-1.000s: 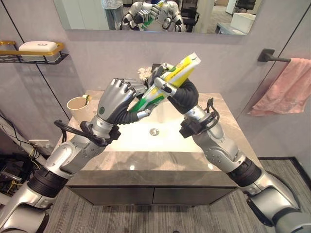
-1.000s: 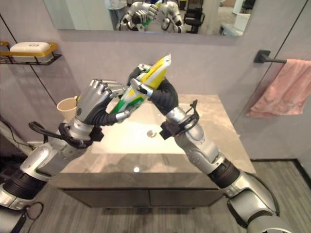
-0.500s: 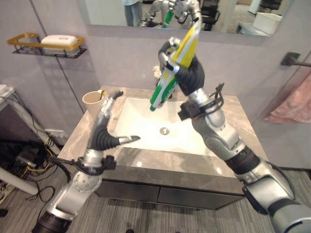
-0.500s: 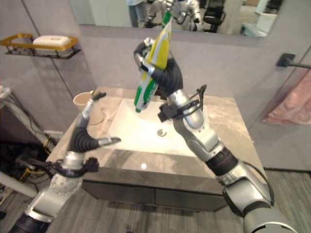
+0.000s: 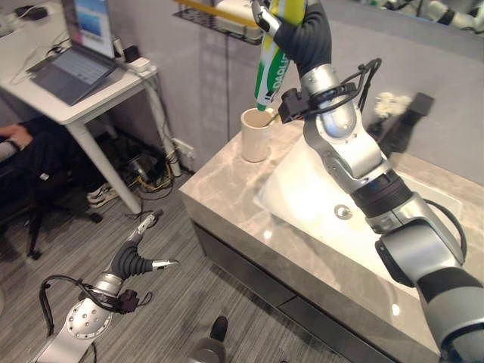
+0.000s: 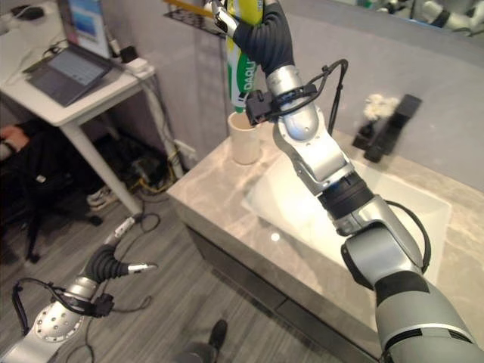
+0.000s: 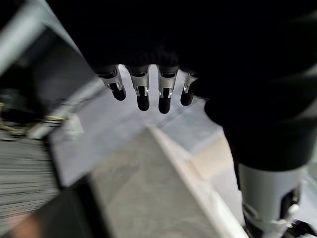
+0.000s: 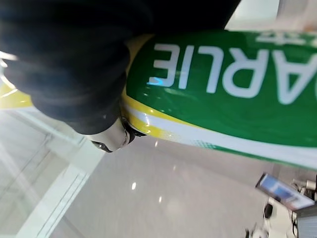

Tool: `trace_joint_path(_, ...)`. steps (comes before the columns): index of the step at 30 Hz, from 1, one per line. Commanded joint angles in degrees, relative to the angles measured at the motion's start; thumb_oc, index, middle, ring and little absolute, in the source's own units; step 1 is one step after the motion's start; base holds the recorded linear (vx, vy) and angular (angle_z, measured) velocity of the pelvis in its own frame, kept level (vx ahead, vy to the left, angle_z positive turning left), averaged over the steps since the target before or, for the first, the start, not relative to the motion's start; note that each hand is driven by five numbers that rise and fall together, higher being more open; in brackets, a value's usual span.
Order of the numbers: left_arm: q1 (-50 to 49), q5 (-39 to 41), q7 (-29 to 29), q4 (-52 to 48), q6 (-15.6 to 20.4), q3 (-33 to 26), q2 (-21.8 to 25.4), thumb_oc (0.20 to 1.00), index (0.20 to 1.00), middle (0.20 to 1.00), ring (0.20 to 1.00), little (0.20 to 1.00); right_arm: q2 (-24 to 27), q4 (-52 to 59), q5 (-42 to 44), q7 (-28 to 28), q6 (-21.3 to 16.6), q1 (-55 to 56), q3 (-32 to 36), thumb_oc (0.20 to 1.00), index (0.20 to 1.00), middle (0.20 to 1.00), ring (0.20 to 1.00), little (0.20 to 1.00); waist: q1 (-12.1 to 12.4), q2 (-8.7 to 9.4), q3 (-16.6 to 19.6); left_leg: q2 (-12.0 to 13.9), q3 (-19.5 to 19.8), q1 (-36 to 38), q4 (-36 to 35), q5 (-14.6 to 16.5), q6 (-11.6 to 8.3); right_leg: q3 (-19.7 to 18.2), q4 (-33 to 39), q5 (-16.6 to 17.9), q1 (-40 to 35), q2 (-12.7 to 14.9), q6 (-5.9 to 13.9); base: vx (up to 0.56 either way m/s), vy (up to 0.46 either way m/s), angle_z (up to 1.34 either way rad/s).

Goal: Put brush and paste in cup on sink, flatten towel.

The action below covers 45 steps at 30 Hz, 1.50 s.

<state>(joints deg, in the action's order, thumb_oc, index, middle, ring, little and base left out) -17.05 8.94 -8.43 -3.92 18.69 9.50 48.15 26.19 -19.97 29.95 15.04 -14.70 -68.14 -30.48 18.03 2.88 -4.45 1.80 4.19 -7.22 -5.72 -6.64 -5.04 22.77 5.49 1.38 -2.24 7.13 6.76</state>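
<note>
My right hand [image 5: 299, 32] is raised at the back left of the counter, shut on a green and yellow toothpaste tube [image 5: 269, 69]. The tube hangs nearly upright, and its lower end is just above the rim of a beige cup [image 5: 255, 136] at the counter's left back corner. The right wrist view shows the tube [image 8: 223, 94] pressed against the hand's dark cover. My left hand [image 5: 134, 255] is held out at about counter height, left of the counter, with straight fingers [image 7: 143, 93] and nothing in it.
The white sink basin [image 5: 318, 189] is set in a grey stone counter [image 5: 227, 200]. A black holder [image 5: 399, 130] and a white tuft [image 5: 387, 104] stand at the back. Left of the counter are a white desk [image 5: 83, 94] with a laptop [image 5: 74, 68], floor cables and a seated person [image 5: 15, 140].
The camera has swung left and down. My right hand has carried the tube from above the basin to above the cup. My left hand has dropped from well above the counter to about counter height.
</note>
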Motion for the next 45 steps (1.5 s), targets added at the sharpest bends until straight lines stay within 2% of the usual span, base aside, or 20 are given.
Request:
trace_joint_path(1,1.41,4.08,2.33,1.58,0.86,1.58,2.51,1.000,1.000,1.000,1.000,1.000,3.86,-0.97,-1.52,2.22,-2.00,-8.37,1.65,0.200,0.200,0.200,0.200,0.200,-0.05,2.30,1.47,-0.74,-1.93,-0.17,0.72,0.12,-1.43,0.01,-0.49,3.30,-1.67,4.86,3.38,-0.01,-0.012,0.54)
trace_joint_path(2,-0.51,13.02,4.00,6.93,-1.53,1.31,-2.08,1.000,1.000,1.000,1.000,1.000,4.74,-1.20,-2.88,2.54,-1.11,-9.05,1.27,0.200,0.200,0.200,0.200,0.200,0.80,2.19,1.29,-0.95,-1.07,-0.98,0.72,-0.09,-1.53,0.89,-0.49,3.03,-1.59,4.88,3.31,-0.01,-0.012,0.42)
trace_joint_path(6,-3.50,19.18,7.50,8.39,-3.68,0.43,-5.41,1.000,1.000,1.000,1.000,1.000,6.03,-3.69,-3.80,3.12,-0.23,-10.39,1.11,0.200,0.200,0.200,0.200,0.200,1.58,1.76,1.22,-1.21,-0.13,-1.99,0.72,-0.38,-1.49,1.92,-0.49,3.03,-1.37,4.99,3.36,0.01,-0.005,0.30)
trace_joint_path(8,-4.34,20.12,9.20,8.34,-4.51,0.30,-5.34,1.000,1.000,1.000,1.000,1.000,5.75,-6.28,-3.43,2.84,0.08,-12.01,0.64,0.200,0.200,0.200,0.200,0.200,1.83,1.71,1.27,-1.33,0.08,-2.52,0.72,-0.41,-1.33,1.81,-0.49,2.99,-0.96,4.90,3.43,0.02,0.005,0.14)
trace_joint_path(15,-4.43,19.52,10.38,8.25,-5.25,0.62,-4.77,1.000,1.000,1.000,1.000,1.000,3.50,-8.70,-2.85,2.64,0.17,-12.70,0.94,0.200,0.200,0.200,0.200,0.200,1.99,1.33,0.89,-1.53,-0.60,-3.08,0.72,-0.30,-1.14,1.07,-0.49,3.10,0.00,4.90,3.42,0.02,0.014,-0.01)
trace_joint_path(23,-2.72,17.09,10.32,8.66,-5.27,2.08,-4.51,1.000,1.000,1.000,1.000,1.000,-1.56,-11.12,-4.11,2.98,0.63,-12.24,1.63,0.200,0.200,0.200,0.200,0.200,2.15,1.08,0.59,-1.57,-1.58,-3.69,0.72,-0.23,-0.84,0.05,-0.49,3.21,1.15,4.97,3.44,0.01,0.015,-0.10)
trace_joint_path(45,-0.92,14.87,8.67,11.31,-4.22,2.76,-6.37,1.000,1.000,1.000,1.000,1.000,-2.01,-13.94,-6.40,4.33,0.70,-9.16,4.00,0.200,0.200,0.200,0.200,0.200,3.39,0.51,-1.00,-2.06,-1.21,-5.29,0.72,0.09,-0.71,0.15,-0.49,2.92,2.49,5.18,3.83,0.00,0.000,0.00)
